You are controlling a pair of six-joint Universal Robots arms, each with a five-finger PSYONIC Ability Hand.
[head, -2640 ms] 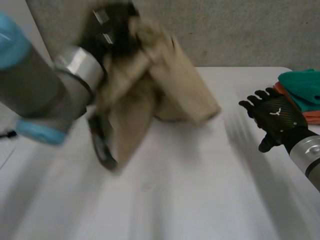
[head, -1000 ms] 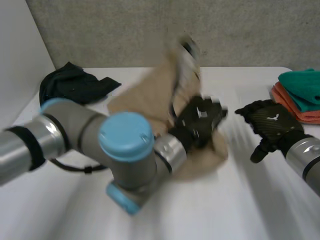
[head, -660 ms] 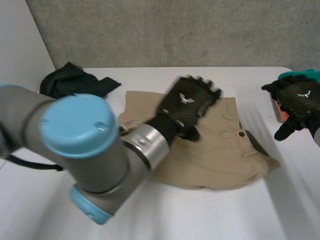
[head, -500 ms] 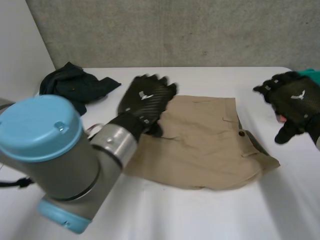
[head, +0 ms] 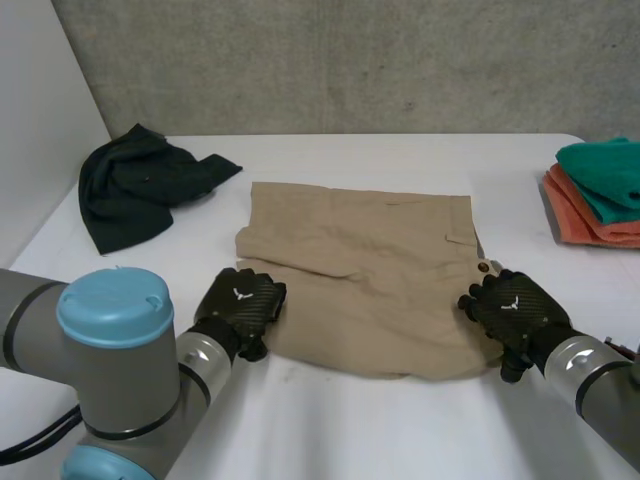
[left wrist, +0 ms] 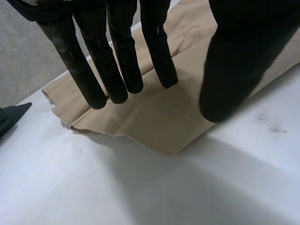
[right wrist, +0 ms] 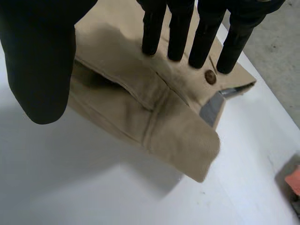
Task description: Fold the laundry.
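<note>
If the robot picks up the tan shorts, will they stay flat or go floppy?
Probably floppy: the tan shorts lie limp with soft wrinkles and folded layers, so they would likely droop wherever held. The thick band near the button looks slightly stiffer. Pushed, they might bunch up, as the cloth creases at the left hand.

Head camera sits high between the arms, looking down over the table [head: 330,440] toward the back wall [head: 350,60]. Left wrist camera peers close along the left hand [left wrist: 243,56] at one near corner of the shorts [left wrist: 159,122]. Right wrist camera, equally close along the right hand [right wrist: 42,61], takes the other. All share the shorts.
</note>
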